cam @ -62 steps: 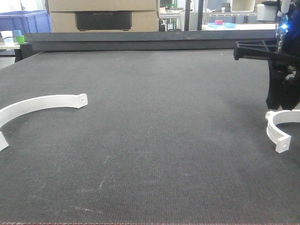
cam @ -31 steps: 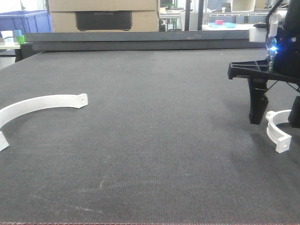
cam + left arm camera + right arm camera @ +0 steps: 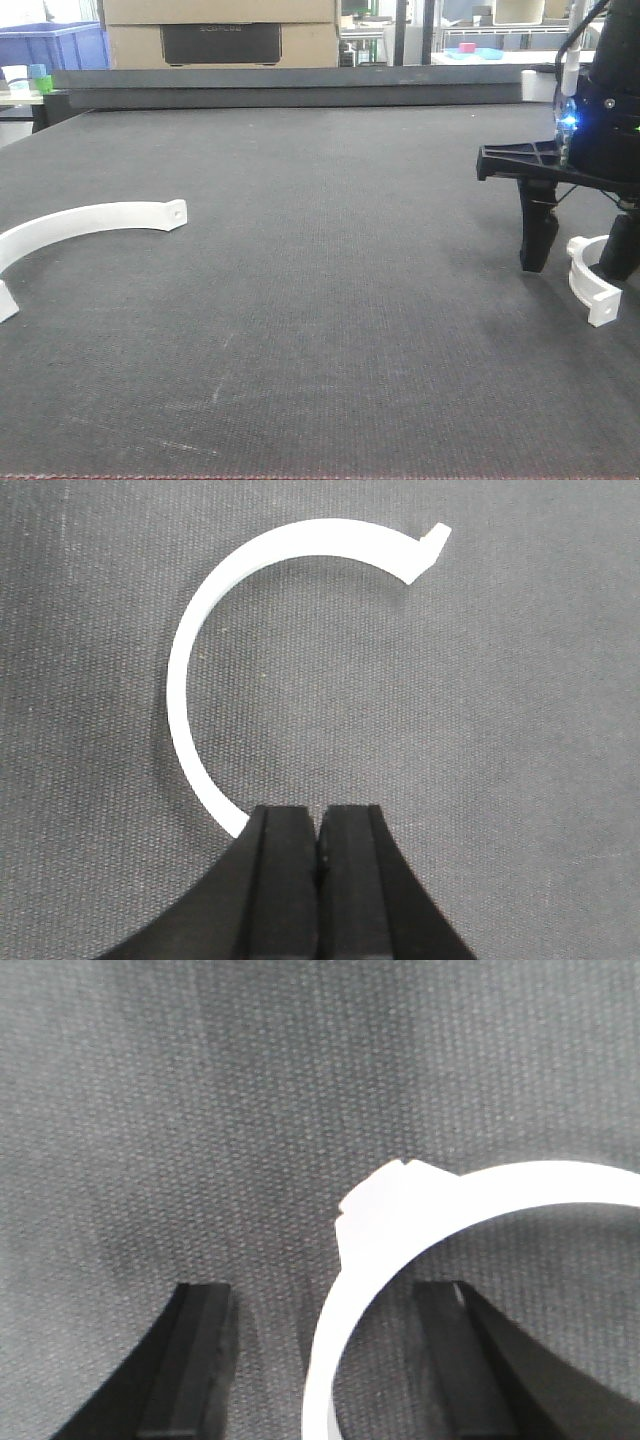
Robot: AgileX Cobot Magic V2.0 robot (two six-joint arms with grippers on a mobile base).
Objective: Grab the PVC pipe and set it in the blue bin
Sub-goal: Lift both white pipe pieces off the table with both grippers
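Your right gripper [image 3: 577, 266] has its jaws apart and straddles the white PVC pipe piece [image 3: 598, 292], an open C-shaped band lying flat on the dark mat [image 3: 330, 250] at the far right. In the right wrist view, 1 finger is outside the band and 1 is inside, just beside the notched tab.

Expect a light, stiff, smooth plastic strip. It will likely spring a little and could swivel between the pads, so pinch across the wall near the tab.

Your left gripper [image 3: 318, 840] has its jaws pressed together on nothing, at 1 end of a second arc [image 3: 185, 680].

The blue bin [image 3: 55, 45] far back on the left may be your target, though it's too distant to be sure.
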